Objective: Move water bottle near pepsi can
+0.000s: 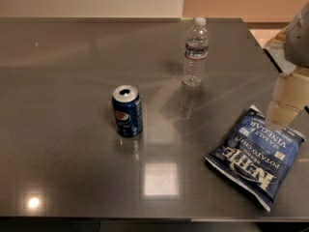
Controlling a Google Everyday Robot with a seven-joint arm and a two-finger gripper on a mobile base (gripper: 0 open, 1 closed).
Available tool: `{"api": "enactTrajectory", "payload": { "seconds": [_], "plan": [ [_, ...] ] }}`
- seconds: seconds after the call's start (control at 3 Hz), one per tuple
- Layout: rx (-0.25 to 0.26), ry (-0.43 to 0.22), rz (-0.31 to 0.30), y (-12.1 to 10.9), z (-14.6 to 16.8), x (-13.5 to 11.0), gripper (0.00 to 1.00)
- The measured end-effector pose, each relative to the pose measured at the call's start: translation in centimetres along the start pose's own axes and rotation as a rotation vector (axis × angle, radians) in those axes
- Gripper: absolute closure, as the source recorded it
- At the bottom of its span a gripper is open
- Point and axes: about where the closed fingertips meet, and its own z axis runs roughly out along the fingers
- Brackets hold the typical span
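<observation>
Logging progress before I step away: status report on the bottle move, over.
Pincer at right edge, above the chip bag, well off the water bottle. Bottle upright, far side, apart from pepsi can. Nothing stands between them.

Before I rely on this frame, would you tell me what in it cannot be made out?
The gripper, camera view: at the right edge over the chip bag, cut off by the frame; its arm is out of view.
The chip bag: middle of the top edge hidden behind the gripper.
The water bottle: label print too small; fill level unclear through clear plastic.
The pepsi can: far side hidden by the can itself.
</observation>
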Motion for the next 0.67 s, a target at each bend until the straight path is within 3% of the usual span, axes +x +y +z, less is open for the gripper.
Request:
{"api": "enactTrajectory", "payload": {
  "seconds": [0.33,0.67],
  "plan": [
    [0.002,-0.001,0.000,0.0,0.0,0.0,0.00],
    [0.001,-0.028,0.000,-1.8,0.8,-1.1,0.00]
  ]
}}
